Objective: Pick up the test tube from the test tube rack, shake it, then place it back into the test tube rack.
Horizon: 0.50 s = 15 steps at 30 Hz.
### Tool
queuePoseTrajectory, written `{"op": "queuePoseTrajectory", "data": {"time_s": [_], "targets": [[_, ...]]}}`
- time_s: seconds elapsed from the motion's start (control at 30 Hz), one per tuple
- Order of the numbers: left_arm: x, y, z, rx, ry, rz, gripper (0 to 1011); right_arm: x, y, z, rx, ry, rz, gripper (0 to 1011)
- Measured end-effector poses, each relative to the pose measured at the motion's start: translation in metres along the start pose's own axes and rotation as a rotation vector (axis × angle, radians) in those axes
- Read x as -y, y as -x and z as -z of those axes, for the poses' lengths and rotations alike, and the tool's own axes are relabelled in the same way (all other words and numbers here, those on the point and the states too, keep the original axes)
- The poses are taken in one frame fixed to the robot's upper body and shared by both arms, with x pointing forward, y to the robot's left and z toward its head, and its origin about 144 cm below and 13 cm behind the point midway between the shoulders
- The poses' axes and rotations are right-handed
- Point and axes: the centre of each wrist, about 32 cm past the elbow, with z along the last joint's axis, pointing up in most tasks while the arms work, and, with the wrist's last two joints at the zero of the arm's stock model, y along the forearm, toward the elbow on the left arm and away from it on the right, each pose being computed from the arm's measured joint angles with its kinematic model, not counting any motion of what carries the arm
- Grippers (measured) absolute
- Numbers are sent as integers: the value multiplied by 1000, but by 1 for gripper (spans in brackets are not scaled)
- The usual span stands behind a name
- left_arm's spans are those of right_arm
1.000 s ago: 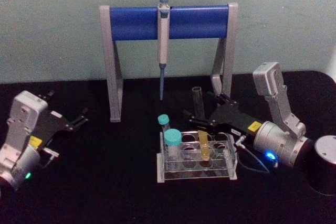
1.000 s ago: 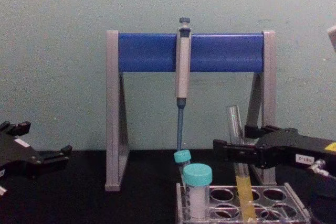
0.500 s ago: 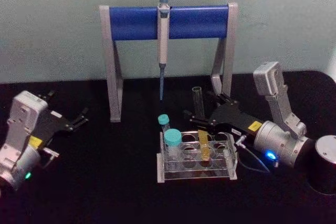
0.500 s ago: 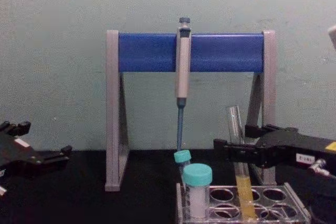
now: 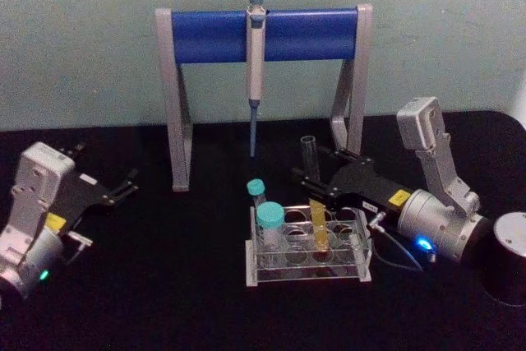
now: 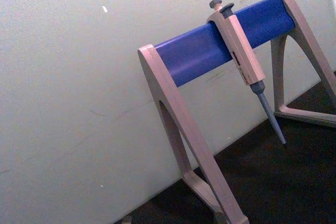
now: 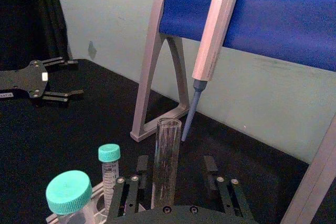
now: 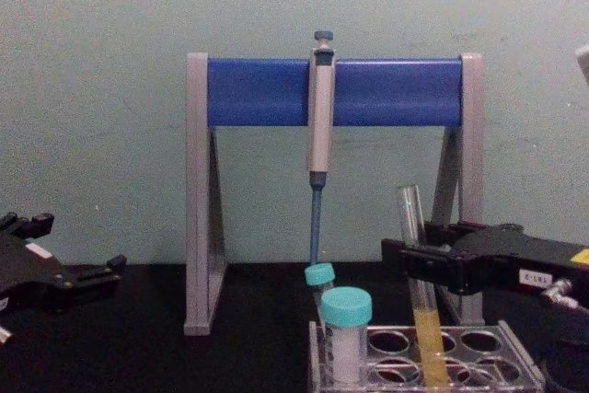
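Your right gripper has begun closing in place over the last second. Its fingers stand parted on either side of the test tube with a gap on each side, so it is clasping nothing. The test tube has not shifted: it stands in a hole of the test tube rack, leaning slightly, with yellow liquid in its lower part. The rack sits right of the bench's centre, in front of the pipette stand, and the teal-capped tubes are at its left end. A narrowing gap with the tube between the fingers is a closing-in, not a release after return. You only need to close the fingers the rest of the way onto the glass. Your left gripper is parked near the bench's left edge, fingers spread and empty.
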Motion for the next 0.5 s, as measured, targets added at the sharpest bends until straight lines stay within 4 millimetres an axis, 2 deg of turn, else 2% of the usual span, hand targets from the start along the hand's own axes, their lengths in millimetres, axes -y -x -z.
{"op": "queuePoseTrajectory", "data": {"time_s": [0.03,0.4,0.5], "targets": [[0,0,0,0,0,0,1001,0,0,0,0,0,0,672],[0,0,0,0,0,0,1001,0,0,0,0,0,0,297],[0,0,0,0,0,0,1001,0,0,0,-1,-1,0,241]]}}
